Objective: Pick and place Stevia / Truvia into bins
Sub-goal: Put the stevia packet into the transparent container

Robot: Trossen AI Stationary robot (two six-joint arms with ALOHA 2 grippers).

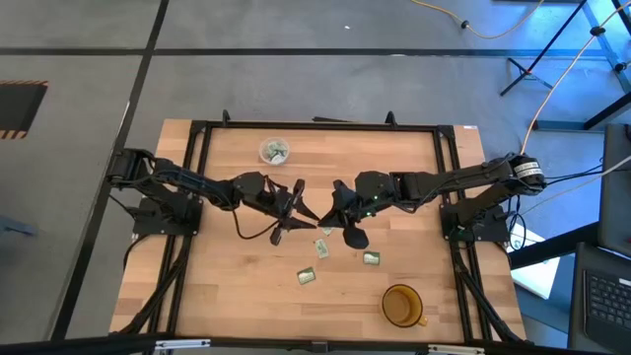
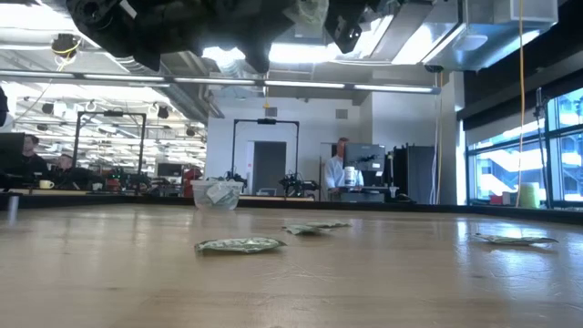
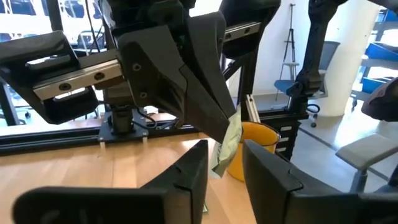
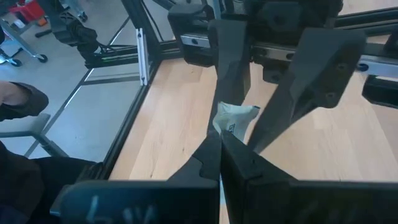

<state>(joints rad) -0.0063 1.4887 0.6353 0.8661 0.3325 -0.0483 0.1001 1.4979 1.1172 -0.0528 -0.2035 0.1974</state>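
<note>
Presently noted, well behind the left gripper (image 1: 302, 209) and toward its own arm's side: clear cup (image 1: 274, 151) on the table (image 1: 227, 286), with a few green-and-white packets inside. Found left gripper raised over mid-table, fingers (image 3: 189, 174) apart, straddling one sachet (image 4: 235, 118); cannot tell whether either pad touches it. Found right gripper (image 4: 221, 142) tip to tip with the left, fingers together and clamped on that same sachet's upper part, paper standing clear of the wood. Observed four loose sachets (image 1: 321, 248) lying flat below and in front of the two grippers, mostly on the right gripper's side. Recorded amber cup (image 1: 401, 306) farther to the front, beyond the right gripper, upright.
</note>
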